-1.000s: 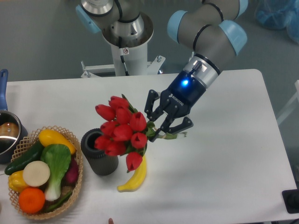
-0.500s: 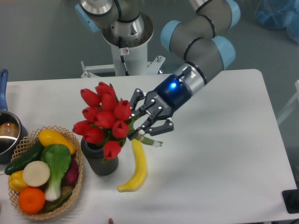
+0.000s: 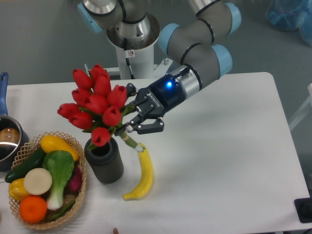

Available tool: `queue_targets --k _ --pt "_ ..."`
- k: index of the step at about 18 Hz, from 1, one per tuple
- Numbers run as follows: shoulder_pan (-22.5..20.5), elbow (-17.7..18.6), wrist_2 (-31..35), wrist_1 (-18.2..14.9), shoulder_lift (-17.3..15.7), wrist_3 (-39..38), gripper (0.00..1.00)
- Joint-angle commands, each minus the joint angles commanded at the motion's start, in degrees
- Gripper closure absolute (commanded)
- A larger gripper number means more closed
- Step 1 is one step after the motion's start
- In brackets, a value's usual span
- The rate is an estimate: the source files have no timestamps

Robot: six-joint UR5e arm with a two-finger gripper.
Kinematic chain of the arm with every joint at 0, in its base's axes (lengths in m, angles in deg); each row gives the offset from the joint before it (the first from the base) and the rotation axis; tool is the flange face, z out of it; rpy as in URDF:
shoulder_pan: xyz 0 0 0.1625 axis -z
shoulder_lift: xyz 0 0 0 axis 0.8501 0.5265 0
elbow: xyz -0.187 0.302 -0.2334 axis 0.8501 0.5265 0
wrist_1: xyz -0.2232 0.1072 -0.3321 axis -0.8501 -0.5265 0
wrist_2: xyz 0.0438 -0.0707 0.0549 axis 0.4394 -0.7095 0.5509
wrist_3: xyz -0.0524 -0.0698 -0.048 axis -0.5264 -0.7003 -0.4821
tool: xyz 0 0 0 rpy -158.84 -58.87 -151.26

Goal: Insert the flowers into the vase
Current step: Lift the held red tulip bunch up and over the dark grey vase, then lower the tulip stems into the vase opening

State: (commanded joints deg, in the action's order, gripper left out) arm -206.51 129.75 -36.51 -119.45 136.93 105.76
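A bunch of red tulip flowers [image 3: 95, 105] hangs tilted in the air, its heads up and to the left over the vase [image 3: 104, 161]. The vase is a short dark cylinder standing on the white table beside the basket. My gripper [image 3: 131, 121] is shut on the green stems just right of the blooms. The stem ends poke out down and to the right of the fingers, above the banana, clear of the vase mouth. The lowest tulip head overlaps the vase rim in this view.
A yellow banana [image 3: 142, 176] lies right of the vase. A woven basket [image 3: 83, 183] of vegetables and fruit sits to its left. A blue-handled pot [image 3: 7, 139] is at the left edge. The arm's base [image 3: 131, 39] stands behind.
The gripper has carried the bunch up and to the left, from beside the vase to above it, and the flower heads have swung higher.
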Motion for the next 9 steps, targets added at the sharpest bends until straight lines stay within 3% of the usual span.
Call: queue_targets --k 9 --pt "2.4 3.1 -5.9 0.0 -1.1 -0.1 0.65"
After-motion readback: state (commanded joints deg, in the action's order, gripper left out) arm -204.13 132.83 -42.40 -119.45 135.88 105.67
